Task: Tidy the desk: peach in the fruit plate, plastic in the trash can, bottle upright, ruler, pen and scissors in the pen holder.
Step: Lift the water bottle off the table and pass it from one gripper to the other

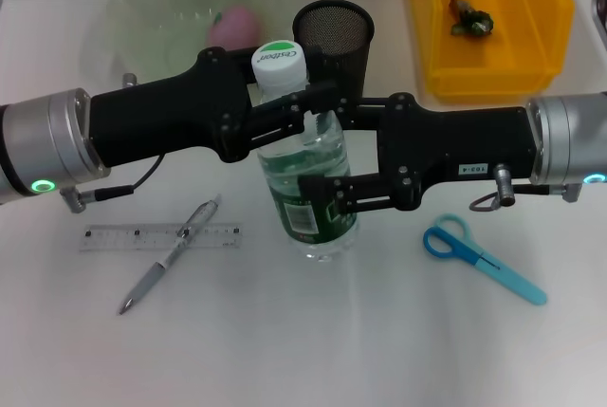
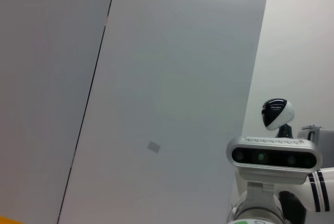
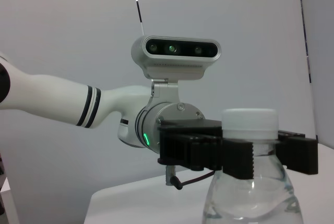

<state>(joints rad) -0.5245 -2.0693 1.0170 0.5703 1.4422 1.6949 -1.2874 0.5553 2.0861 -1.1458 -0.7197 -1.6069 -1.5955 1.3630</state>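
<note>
Bottle (image 1: 311,170) stands upright near the middle of the desk (image 1: 303,350), white cap on top and green label around its lower half, and I have only my left tool holding it. My left tool (image 1: 294,108) is clamped around the neck just under the cap; the right wrist view shows those serrated black fingers (image 3: 237,156) pressed against the clear plastic on both sides below the cap. My right tool (image 1: 332,194) is at the body lower down, across the label, its fingers open. Just behind the bottle, toward the far edge, sits the black mesh pen holder (image 1: 333,37), and beside that, toward the far left corner, the pale green fruit plate (image 1: 171,9) with the pink peach (image 1: 234,26) lying in it. At the far right corner is the yellow trash can (image 1: 493,23), with a small crumpled piece of plastic (image 1: 471,18) on its floor. Nearer the front, on the left, the clear ruler (image 1: 159,237) lies flat with the grey pen (image 1: 171,253) resting diagonally across it. On the right side of the desk, the blue scissors (image 1: 479,257) lie flat, handles toward the bottle and apart from it.
</note>
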